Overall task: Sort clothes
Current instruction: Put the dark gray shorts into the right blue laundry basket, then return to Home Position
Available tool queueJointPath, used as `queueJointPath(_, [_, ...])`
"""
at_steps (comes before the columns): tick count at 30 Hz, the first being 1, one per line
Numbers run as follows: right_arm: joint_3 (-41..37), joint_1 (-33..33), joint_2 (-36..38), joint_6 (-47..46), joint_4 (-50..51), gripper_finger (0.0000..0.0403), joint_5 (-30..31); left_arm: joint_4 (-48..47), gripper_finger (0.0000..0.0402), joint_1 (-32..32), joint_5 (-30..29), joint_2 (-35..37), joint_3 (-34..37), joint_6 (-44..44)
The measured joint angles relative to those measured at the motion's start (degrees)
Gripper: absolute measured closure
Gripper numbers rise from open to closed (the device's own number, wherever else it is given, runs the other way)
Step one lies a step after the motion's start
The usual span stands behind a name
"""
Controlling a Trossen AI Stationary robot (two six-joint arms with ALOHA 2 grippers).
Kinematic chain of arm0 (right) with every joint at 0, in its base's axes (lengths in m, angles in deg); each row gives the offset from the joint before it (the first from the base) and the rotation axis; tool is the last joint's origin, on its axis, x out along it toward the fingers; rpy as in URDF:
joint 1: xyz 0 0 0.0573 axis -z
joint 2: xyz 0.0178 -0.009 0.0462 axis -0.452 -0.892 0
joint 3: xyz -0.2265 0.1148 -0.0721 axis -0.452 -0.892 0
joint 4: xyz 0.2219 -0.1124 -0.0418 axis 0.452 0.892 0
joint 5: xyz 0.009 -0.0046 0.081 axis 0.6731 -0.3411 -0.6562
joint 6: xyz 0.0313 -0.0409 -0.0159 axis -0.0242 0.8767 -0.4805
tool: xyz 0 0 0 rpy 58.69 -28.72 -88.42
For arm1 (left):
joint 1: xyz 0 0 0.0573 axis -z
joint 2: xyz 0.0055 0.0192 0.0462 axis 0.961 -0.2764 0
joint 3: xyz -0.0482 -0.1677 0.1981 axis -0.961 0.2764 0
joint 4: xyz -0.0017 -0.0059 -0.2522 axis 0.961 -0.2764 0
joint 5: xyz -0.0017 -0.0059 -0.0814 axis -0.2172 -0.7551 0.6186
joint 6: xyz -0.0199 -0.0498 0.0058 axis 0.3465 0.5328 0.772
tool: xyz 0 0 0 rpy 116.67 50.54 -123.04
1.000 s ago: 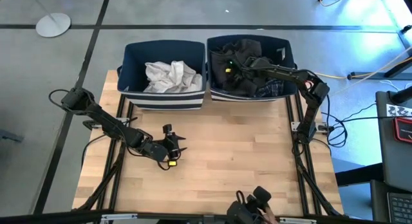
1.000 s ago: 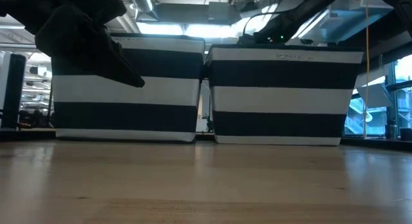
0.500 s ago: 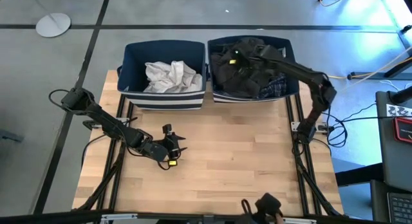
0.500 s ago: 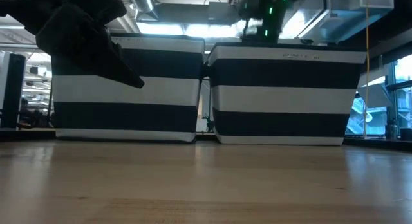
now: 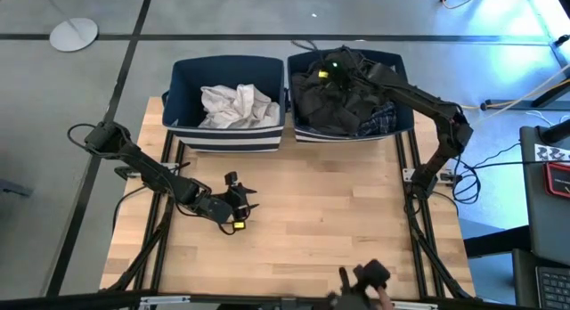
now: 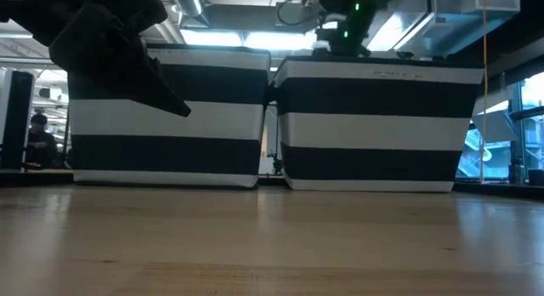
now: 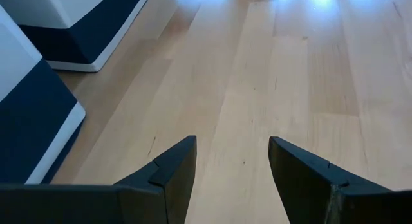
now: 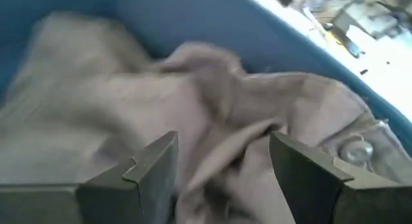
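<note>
Taking the left bin (image 5: 227, 136) as the marker: the left gripper (image 5: 242, 206) hangs low over the bare table (image 5: 338, 230), out in front of that bin on the near side, fingers (image 7: 174, 169) spread with nothing between them. It looks parked there, out of the way.

Inside the left bin lies the white garment (image 5: 234, 105), a crumpled heap with no clear long axis or heading.

Right of the left bin, touching it side to side, stands the right bin (image 5: 349, 132). It holds the dark pile (image 5: 329, 103), grey and green bunched together so I can't separate them, and the plaid shirt (image 5: 381, 121) peeking out at the corner farthest from the left bin. The pile runs roughly front to back in its bin, but it is too rumpled to say which way anything points.

The right gripper (image 5: 331, 72) is over the far part of that pile, fingers (image 8: 151, 166) apart above grey cloth (image 8: 212, 121), gripping nothing. I'd guess a piece has just been let go there, lights left and darks right.
</note>
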Motion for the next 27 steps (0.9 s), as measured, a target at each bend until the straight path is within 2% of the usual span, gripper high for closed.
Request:
queueJointPath(4, [-9.5,3.8,0.0,-4.7,-15.0,0.0158,0.4,-0.1,0.0218,-0.5,0.0,0.0,0.0,0.5])
queueJointPath(8, [-19.3,6.0,0.0,-6.8,-25.7,0.0171,-0.7,-0.1,0.0218,-0.9,0.0,0.0,0.0,0.4])
queueJointPath(15, [-29.1,6.6,0.1,-7.2,-31.4,0.0192,-3.2,-0.2,0.0218,-0.9,0.0,0.0,0.0,0.3])
queueJointPath(19, [-27.5,6.1,1.3,-5.5,-27.6,0.0192,-5.3,0.2,0.0218,-0.9,0.0,0.0,0.0,-1.0])
queueJointPath(27, [-14.7,0.4,11.6,-2.2,-15.7,0.0193,-6.4,2.9,0.0218,-1.2,0.0,2.2,-0.1,-6.9])
